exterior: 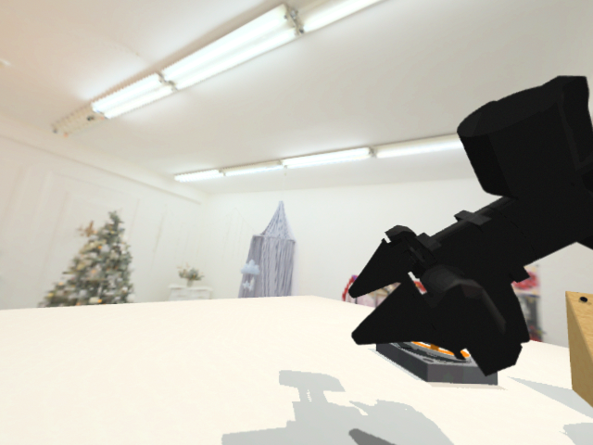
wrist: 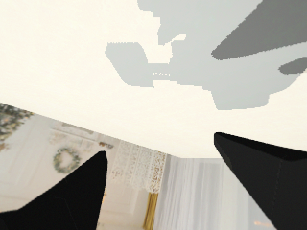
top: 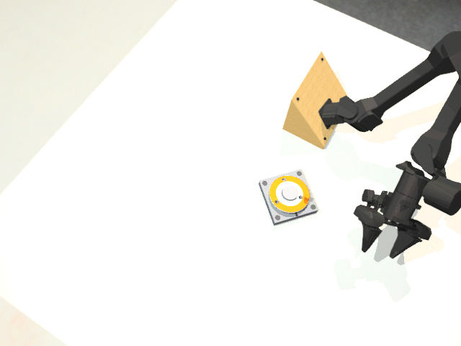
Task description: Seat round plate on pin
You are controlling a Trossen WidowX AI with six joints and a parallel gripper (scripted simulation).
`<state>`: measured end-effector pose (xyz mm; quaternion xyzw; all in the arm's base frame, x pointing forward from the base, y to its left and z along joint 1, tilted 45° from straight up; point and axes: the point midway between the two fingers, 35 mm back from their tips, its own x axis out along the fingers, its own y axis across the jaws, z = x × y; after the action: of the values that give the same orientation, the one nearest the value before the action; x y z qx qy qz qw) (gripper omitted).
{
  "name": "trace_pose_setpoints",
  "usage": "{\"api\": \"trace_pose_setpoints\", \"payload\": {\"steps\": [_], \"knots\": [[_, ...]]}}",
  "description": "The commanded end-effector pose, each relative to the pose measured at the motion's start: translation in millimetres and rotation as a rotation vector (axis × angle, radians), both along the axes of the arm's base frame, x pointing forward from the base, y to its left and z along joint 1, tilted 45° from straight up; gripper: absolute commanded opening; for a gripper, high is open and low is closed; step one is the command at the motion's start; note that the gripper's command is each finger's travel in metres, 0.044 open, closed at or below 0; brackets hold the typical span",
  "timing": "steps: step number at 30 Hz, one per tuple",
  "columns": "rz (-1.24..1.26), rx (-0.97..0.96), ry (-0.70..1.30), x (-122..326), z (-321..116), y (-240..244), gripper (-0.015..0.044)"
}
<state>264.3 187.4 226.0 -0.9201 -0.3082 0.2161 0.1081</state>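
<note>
The round plate [top: 273, 194] has a yellow ring around a white middle and sits on the square grey base [top: 266, 191] [exterior: 460, 374], around the post [top: 289, 192]. Its orange tab [top: 306, 200] is on the right in the top view, beside a small hole. Two more holes show in the ring. A small dark mark [top: 297, 214] is on the base near its lower edge; the pin itself cannot be made out, nor can the plate's tilt. My gripper [top: 378, 254] [exterior: 353, 316] [wrist: 161, 147] is open and empty, above the table, well to the right of the plate in the top view.
A wooden wedge block [top: 316, 85] [exterior: 576, 339] with dark holes stands beyond the base in the top view. Another black arm part [top: 333, 113] reaches over its sloping face. My gripper partly hides the plate and base in the exterior view.
</note>
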Motion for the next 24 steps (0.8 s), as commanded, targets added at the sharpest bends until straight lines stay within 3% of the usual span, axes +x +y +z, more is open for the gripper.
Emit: {"api": "trace_pose_setpoints", "payload": {"steps": [1,8,10,15,19,24], "knots": [[-0.008,0.006,0.021,1.1,-2.2,-1.1,0.0374],[-0.445,0.309,0.792,21.4,-77.2,-51.1,0.019],[-0.499,0.344,0.865,21.3,-83.1,-56.3,0.0137],[-0.966,0.636,1.385,12.1,-118.2,-93.6,0.0006],[-1.255,0.806,1.638,3.1,-129.8,-111.4,0.0],[-1.934,1.164,2.089,-16.3,-137.7,-141.4,0.0]]}}
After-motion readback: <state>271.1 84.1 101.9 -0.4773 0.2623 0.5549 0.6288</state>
